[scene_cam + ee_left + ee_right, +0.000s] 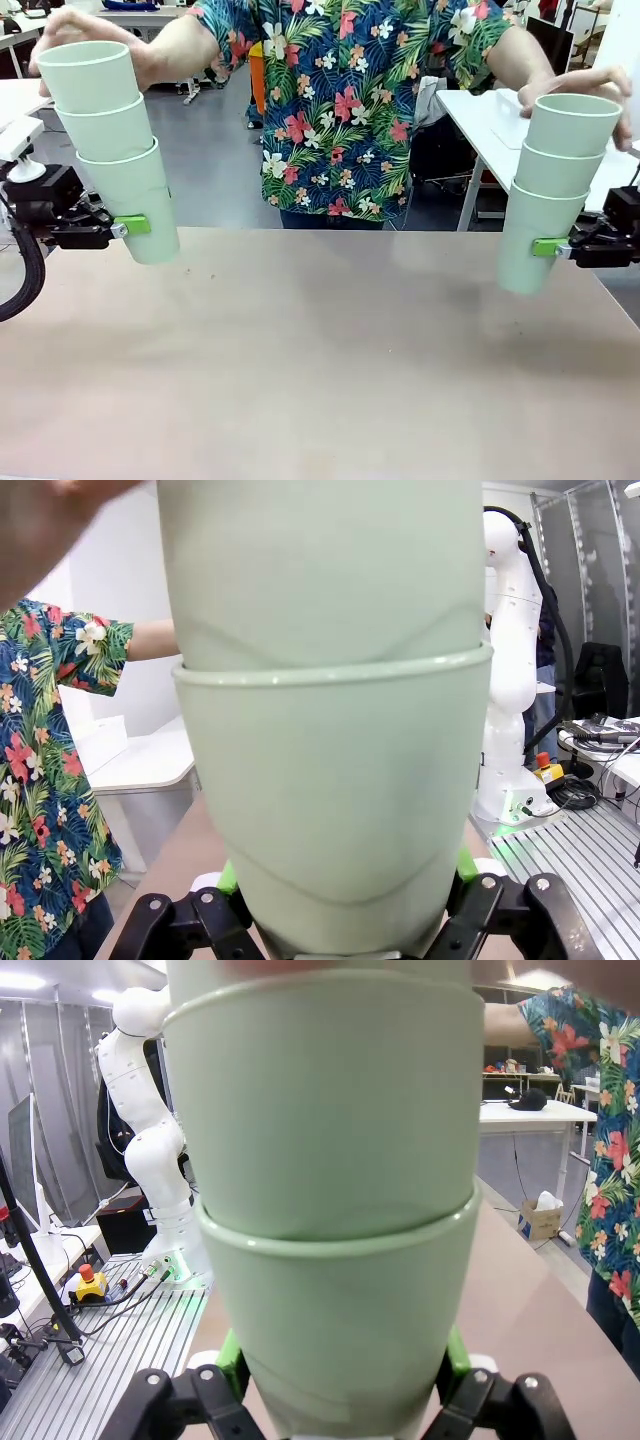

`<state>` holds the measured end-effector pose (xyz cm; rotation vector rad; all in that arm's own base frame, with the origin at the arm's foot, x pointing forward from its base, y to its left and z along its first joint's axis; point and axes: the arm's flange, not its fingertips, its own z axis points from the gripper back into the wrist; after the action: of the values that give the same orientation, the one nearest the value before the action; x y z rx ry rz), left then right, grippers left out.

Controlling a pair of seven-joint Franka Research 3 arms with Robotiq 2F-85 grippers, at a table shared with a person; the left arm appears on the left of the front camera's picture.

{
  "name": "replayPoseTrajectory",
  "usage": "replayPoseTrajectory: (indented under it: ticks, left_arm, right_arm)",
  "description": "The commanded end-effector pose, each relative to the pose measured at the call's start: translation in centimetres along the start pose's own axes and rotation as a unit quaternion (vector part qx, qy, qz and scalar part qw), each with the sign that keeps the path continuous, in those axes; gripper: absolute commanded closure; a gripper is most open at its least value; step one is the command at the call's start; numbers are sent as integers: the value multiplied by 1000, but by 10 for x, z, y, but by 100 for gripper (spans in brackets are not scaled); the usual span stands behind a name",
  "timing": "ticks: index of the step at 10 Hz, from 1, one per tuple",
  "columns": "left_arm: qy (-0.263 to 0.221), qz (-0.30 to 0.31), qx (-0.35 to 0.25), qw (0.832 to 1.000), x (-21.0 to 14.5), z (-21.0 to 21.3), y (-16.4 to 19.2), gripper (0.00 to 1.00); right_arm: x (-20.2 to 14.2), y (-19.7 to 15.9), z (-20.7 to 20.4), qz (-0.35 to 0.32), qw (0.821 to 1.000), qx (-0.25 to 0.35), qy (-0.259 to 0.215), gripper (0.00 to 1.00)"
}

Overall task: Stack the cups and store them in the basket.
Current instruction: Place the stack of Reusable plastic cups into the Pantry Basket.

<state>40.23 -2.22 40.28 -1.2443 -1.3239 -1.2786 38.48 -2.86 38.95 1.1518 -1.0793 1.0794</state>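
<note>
Front view: left gripper [142, 227] pinches the bottom cup of the left stack [108, 135], two more cups rising above its pads [132, 225]; right gripper [538, 248] clamps the right stack [558, 165] likewise. A person's hand [70, 26] rests atop each. Likely light, slick, thin-walled: hold low, squeeze gently.

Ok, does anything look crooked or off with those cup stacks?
Both lean, tops outward: the left stack, clamped by the left gripper, and the right stack, clamped by the right gripper. Nothing spilled or damaged.
</note>
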Motion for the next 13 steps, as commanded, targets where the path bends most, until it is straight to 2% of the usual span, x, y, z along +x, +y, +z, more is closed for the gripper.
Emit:
replayPoseTrajectory:
  ticks: [1, 13]
  left_arm:
    - [-3, -5, -1, 1000, 3, 0, 0, 16]
    - [-3, -5, -1, 1000, 3, 0, 0, 16]
  right_arm:
    - [5, -1, 0, 5, 1000, 0, 1, 13]
    - [5, -1, 0, 5, 1000, 0, 1, 13]
